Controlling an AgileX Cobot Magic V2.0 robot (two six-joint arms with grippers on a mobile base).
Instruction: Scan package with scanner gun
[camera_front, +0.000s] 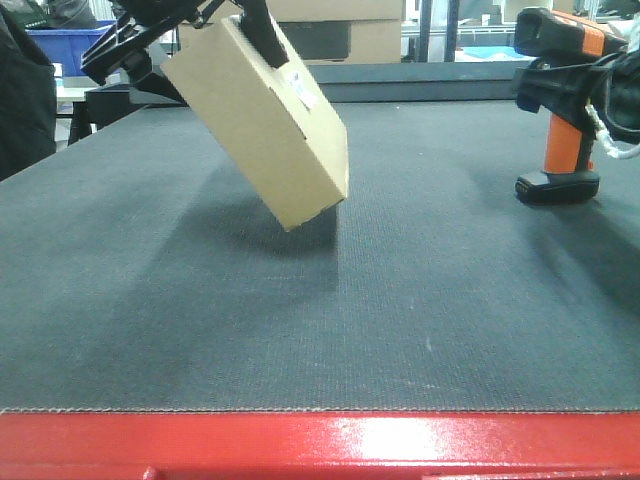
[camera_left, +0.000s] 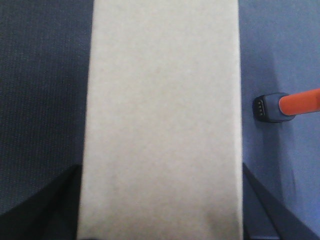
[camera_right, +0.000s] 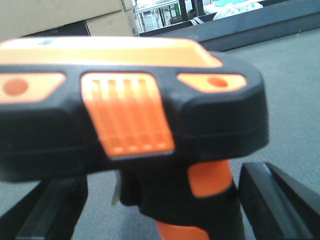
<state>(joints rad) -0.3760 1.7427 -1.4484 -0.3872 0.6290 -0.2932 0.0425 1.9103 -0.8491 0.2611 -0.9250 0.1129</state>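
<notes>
A tan cardboard package (camera_front: 270, 120) hangs tilted over the grey mat (camera_front: 300, 330), its lower corner close to the surface. My left gripper (camera_front: 215, 50) is shut on its upper end. In the left wrist view the package (camera_left: 162, 115) fills the middle, and the dark fingers (camera_left: 42, 210) flank it. A black and orange scanner gun (camera_front: 560, 110) stands at the right with its base on the mat. My right gripper (camera_front: 560, 85) is around its handle. In the right wrist view the scanner (camera_right: 130, 115) fills the frame. The fingers (camera_right: 280, 200) straddle the handle, with a gap on the left.
A red table edge (camera_front: 320, 445) runs along the front. A blue crate (camera_front: 70, 45) and cardboard boxes (camera_front: 350, 30) stand behind the table. A dark shape (camera_front: 25, 90) sits at the left edge. The scanner's base (camera_left: 265, 107) shows right of the package.
</notes>
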